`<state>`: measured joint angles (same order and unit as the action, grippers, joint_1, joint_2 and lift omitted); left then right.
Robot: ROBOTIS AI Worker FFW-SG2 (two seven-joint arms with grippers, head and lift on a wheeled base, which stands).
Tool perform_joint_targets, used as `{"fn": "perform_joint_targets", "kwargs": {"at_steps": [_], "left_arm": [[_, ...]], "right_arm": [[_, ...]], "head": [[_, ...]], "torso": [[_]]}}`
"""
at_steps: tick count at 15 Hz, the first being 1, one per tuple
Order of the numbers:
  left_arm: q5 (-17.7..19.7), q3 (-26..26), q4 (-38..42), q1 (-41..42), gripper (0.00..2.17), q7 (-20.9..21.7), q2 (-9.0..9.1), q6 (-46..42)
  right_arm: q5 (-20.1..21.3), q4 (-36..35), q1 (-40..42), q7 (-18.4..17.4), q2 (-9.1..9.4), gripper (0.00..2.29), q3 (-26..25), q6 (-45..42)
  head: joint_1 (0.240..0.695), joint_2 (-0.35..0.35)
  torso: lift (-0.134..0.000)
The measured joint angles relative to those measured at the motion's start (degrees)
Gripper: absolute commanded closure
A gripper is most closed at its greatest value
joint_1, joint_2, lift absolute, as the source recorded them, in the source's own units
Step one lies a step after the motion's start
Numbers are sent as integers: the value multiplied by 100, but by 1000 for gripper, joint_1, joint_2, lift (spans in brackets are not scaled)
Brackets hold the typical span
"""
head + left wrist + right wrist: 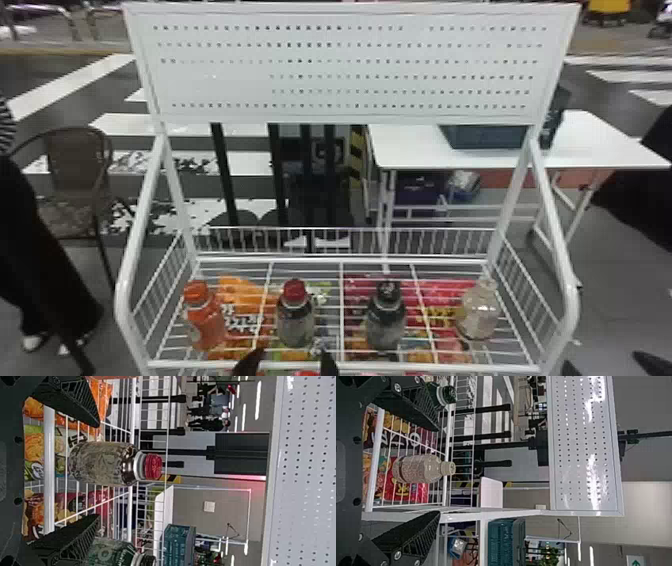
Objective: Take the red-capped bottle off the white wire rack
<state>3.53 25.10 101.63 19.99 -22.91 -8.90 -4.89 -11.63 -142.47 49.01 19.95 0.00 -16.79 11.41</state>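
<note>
My L claw (289, 364) is wide open, empty, facing the red-capped bottle (295, 320), 2nd from L on the white wire rack (425, 367); it's upright, long axis vert., cap up. R claw (606, 362) open, empty too. Striped floor (65, 89) behind.

The red-capped bottle (295, 322) stands upright on the wire shelf of the white wire rack (440, 367), left of the middle and nearer the front rail than the back; its body is see-through and greyish, darker at the shoulder, with a pale ring at the neck and the ribbed red cap (153, 466) on. The rack has a thin-barred floor, low wire fencing at the back and sides, a tubular frame, and a perforated white panel (345, 67) above.
</note>
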Motion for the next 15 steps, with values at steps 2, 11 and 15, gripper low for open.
{"fn": "perform_joint_targets", "kwargs": {"at_steps": [2,11,15], "left_arm": [[48,8,-229,-223,83,2,17,-20],[186,67,-1493,-1256,83,174,183,-97],[239,69,-2071,-1662,80,173,245,-270]], "right_arm": [[-5,-2,15,0,0,147,-6,-3],[-32,-13,98,67,0,147,-122,-39],[-68,-38,183,79,0,147,-243,-89]], "head": [[499,0],[499,0],[499,0]], "torso": [[0],[0],[0]]}}
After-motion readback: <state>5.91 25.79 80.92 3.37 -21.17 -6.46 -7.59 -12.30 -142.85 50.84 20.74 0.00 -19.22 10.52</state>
